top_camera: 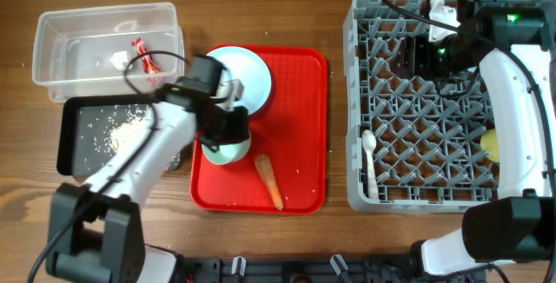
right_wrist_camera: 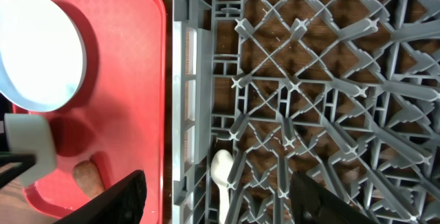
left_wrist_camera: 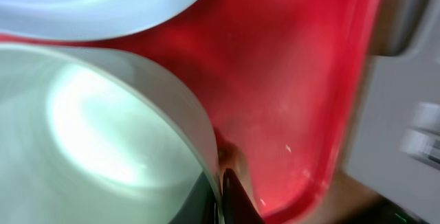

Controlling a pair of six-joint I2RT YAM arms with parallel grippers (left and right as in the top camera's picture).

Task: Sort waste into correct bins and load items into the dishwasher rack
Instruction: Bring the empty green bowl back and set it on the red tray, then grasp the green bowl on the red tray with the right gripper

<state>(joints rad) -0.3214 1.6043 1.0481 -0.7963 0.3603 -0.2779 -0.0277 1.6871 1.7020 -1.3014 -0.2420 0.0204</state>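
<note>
Right in L hand (top_camera: 231, 138): green bowl (top_camera: 217, 153).

The tub (top_camera: 52, 49), with the wrapper (top_camera: 142, 55) in it, stands far left, and the shallow tray (top_camera: 65, 135) lies just before it. In the middle the serving tray (top_camera: 304, 135) carries the far bowl (top_camera: 248, 70), the near bowl (top_camera: 224, 151) and the carrot (top_camera: 268, 180); the rack (top_camera: 354, 101) on the right holds the spoon (top_camera: 370, 163)

No legible text, labels, brands or numbers in any view. The red crinkled wrapper (top_camera: 142, 55) in the clear tub (top_camera: 104, 7) carried some white print, but it was too small to read. The left wrist view was too blurred to resolve any markings.
</note>
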